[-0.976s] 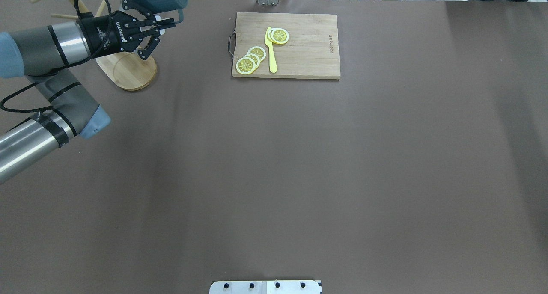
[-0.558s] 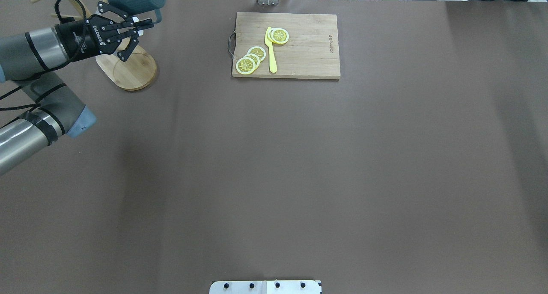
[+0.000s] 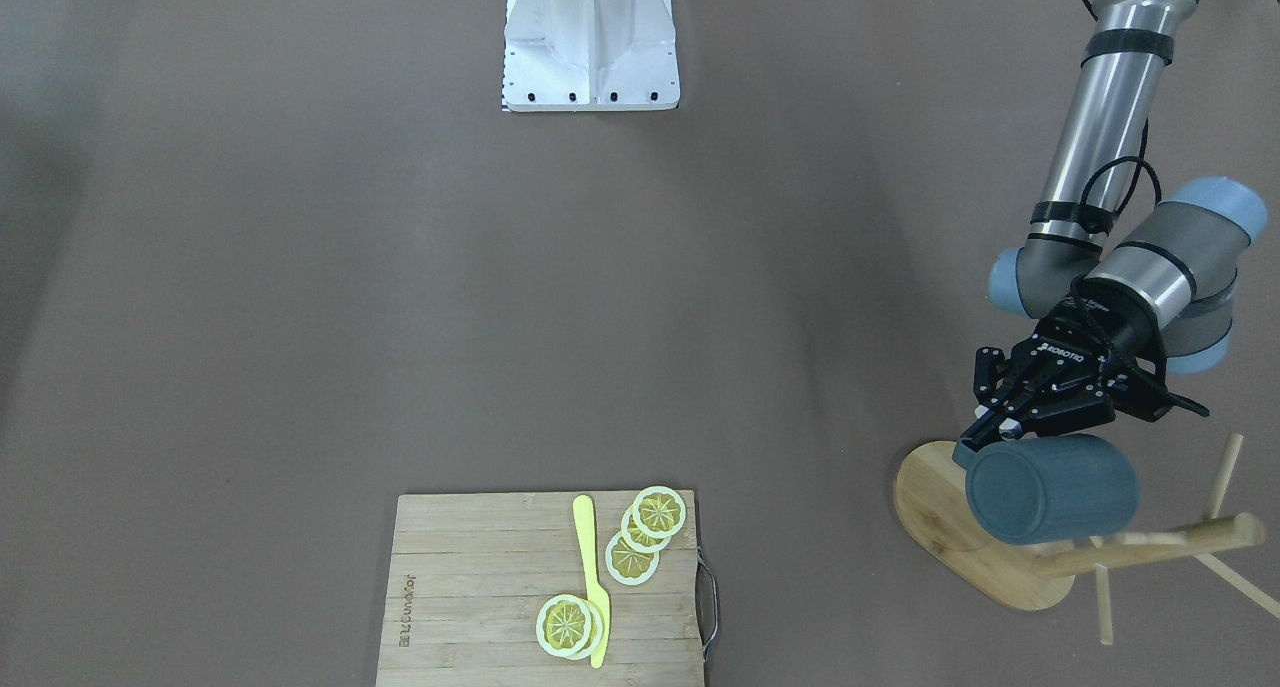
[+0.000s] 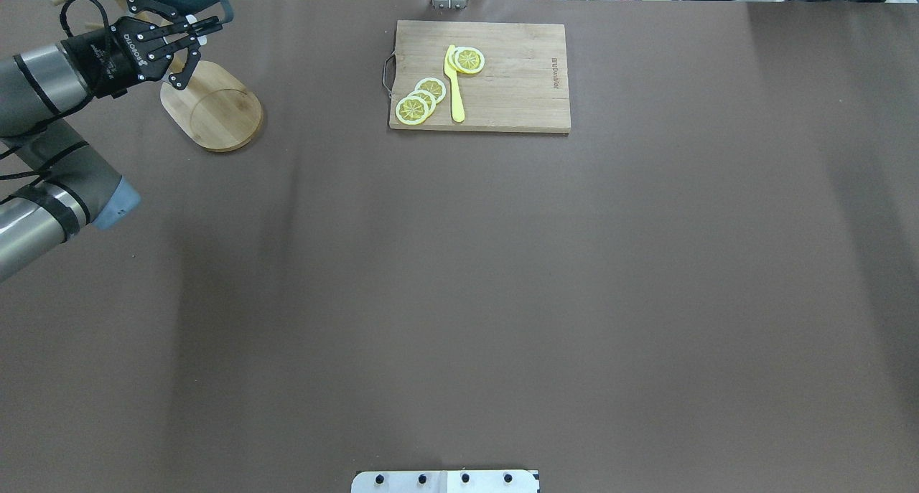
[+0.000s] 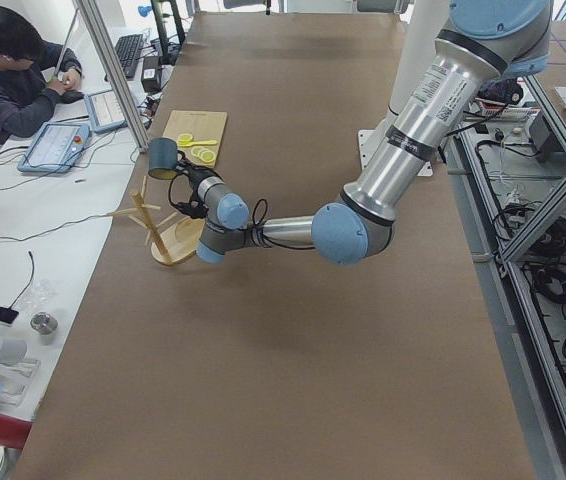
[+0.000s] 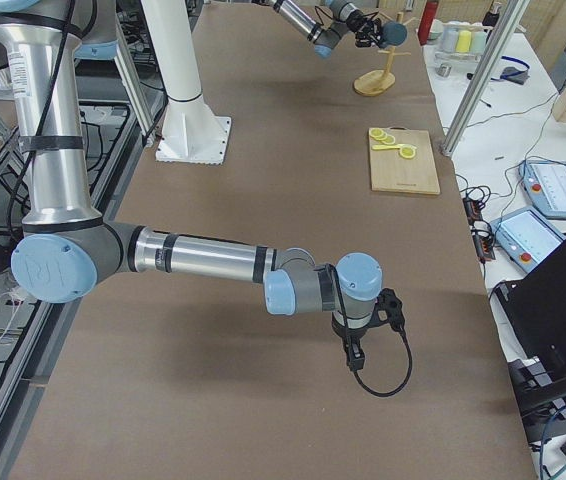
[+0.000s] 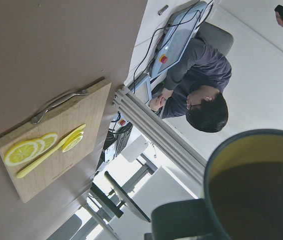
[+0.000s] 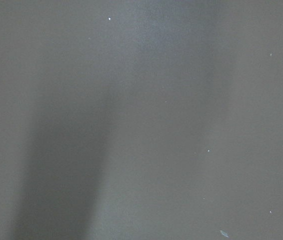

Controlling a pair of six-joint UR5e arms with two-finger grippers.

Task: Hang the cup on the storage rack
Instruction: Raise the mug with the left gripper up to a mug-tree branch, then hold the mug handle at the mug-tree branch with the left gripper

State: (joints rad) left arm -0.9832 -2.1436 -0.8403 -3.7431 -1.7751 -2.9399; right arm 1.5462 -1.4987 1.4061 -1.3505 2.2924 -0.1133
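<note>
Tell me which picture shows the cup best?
The front-facing view: the cup shows big, sideways by the rack. Overhead crops it; side views show it tiny; the left wrist view shows only rim, inside and handle.

I see the cup (image 3: pixel 1050 487) dark slate-blue outside, faintly ribbed, yellowish-olive inside. The storage rack (image 3: pixel 935 527) is pale bamboo. The table (image 4: pixel 459 299) is plain brown. The cutting board (image 4: pixel 517 84) is light wood in slats; its lemon slices (image 4: pixel 413 110) are yellow with white rims, the knife (image 4: pixel 454 84) solid yellow. The left gripper (image 3: pixel 992 433) is black, its arm (image 3: pixel 1110 127) grey, silver and light blue.
</note>
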